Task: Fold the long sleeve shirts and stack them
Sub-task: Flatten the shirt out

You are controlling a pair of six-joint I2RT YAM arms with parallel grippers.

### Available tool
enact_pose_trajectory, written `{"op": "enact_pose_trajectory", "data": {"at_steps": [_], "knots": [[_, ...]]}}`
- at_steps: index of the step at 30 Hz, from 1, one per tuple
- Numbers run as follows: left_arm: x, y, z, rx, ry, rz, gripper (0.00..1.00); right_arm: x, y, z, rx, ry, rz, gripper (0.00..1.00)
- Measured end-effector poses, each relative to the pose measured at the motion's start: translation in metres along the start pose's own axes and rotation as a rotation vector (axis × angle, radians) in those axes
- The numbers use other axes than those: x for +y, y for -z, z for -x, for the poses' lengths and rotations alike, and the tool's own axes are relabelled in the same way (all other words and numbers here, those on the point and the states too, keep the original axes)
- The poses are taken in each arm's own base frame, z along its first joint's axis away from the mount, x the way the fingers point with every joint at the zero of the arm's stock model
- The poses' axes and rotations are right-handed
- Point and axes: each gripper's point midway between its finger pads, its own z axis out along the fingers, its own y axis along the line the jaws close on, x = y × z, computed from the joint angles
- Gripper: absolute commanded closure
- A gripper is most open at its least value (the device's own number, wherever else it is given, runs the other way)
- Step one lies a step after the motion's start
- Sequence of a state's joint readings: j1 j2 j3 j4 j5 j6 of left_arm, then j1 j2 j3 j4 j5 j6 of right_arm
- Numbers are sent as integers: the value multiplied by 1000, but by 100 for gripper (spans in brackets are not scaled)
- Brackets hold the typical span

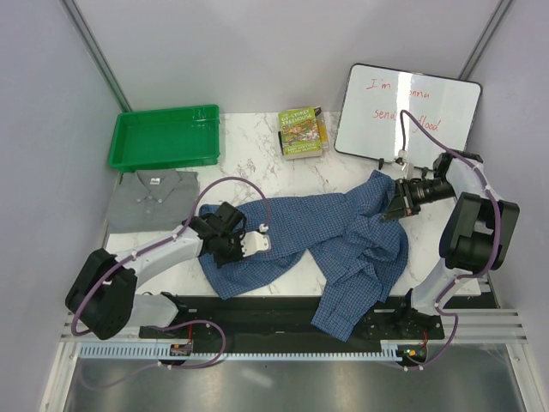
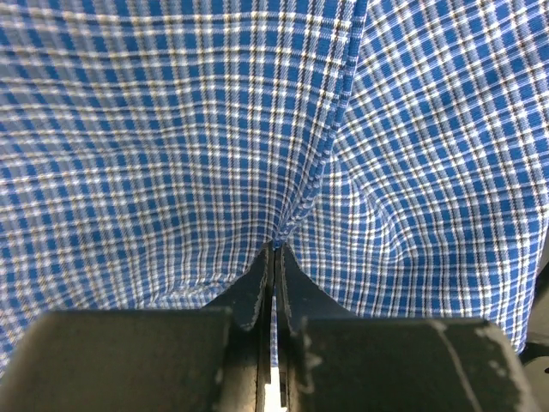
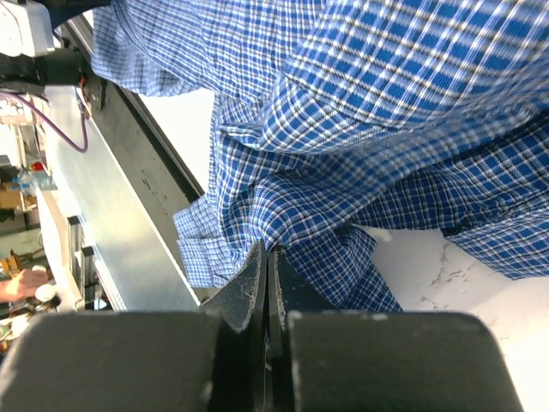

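The blue checked shirt (image 1: 343, 249) sprawls crumpled on the table (image 1: 257, 172), one end hanging over the near edge. The left jaws pinch cloth at its left side — the right jaws clamp its far right edge. Beyond its left end lies the folded grey shirt (image 1: 154, 199).
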State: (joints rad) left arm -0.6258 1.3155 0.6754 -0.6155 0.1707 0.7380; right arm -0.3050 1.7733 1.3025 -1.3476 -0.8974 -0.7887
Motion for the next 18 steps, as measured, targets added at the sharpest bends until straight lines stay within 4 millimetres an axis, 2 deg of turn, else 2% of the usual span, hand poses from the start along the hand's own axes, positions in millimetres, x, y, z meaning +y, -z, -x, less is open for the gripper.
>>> {"op": "enact_pose_trajectory", "data": {"at_steps": [3, 6, 9, 12, 13, 15, 18], "knots": [[6, 9, 3, -12, 4, 30, 98, 3, 5, 9, -24, 6, -5, 100], [28, 33, 18, -59, 43, 88, 98, 8, 20, 33, -88, 24, -22, 100], [75, 75, 42, -149, 123, 204, 98, 18, 51, 75, -205, 48, -52, 100], [127, 127, 69, -255, 180, 344, 98, 36, 84, 120, -338, 83, -74, 100], [140, 141, 76, -282, 190, 379, 98, 39, 91, 129, -367, 93, -81, 100], [157, 160, 87, -318, 202, 423, 98, 45, 102, 147, -421, 100, -93, 100], [171, 173, 97, -346, 220, 453, 98, 53, 117, 168, -488, 102, -102, 100]]}}
